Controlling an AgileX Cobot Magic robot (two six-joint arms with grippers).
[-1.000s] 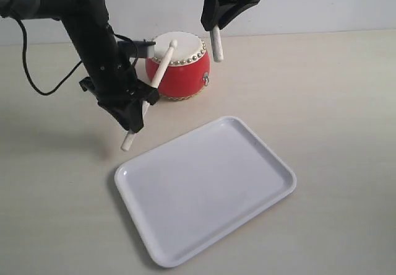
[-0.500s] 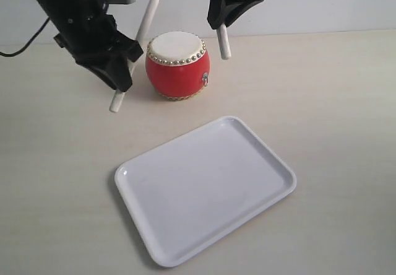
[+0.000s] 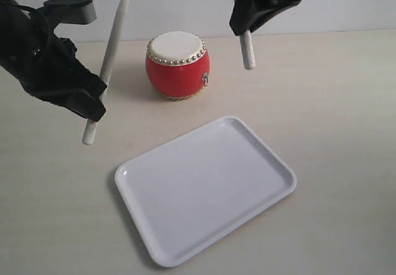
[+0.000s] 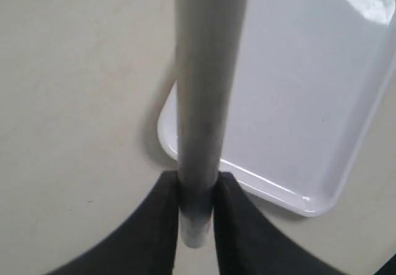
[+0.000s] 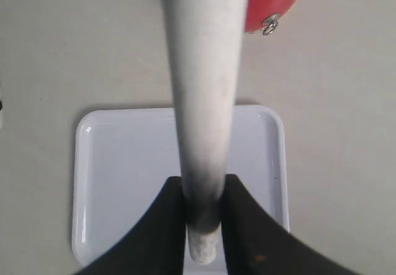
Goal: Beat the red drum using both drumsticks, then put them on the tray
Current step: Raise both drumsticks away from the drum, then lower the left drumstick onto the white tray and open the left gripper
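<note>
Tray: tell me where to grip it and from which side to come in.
Grip the tray by its low raised rim, on the long edge facing away from the drum, coming down from above with one finger inside the rim and one outside. It lies flat on the table, so probably only the rim gives a hold.

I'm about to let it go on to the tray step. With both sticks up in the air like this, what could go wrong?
The left drumstick stands steeply tilted in the left gripper, beside the tray, not over it; released like this, it would likely topple onto the table. The right gripper pinches the right drumstick near one end, so it might pivot. Round sticks may roll over the low rim.
</note>
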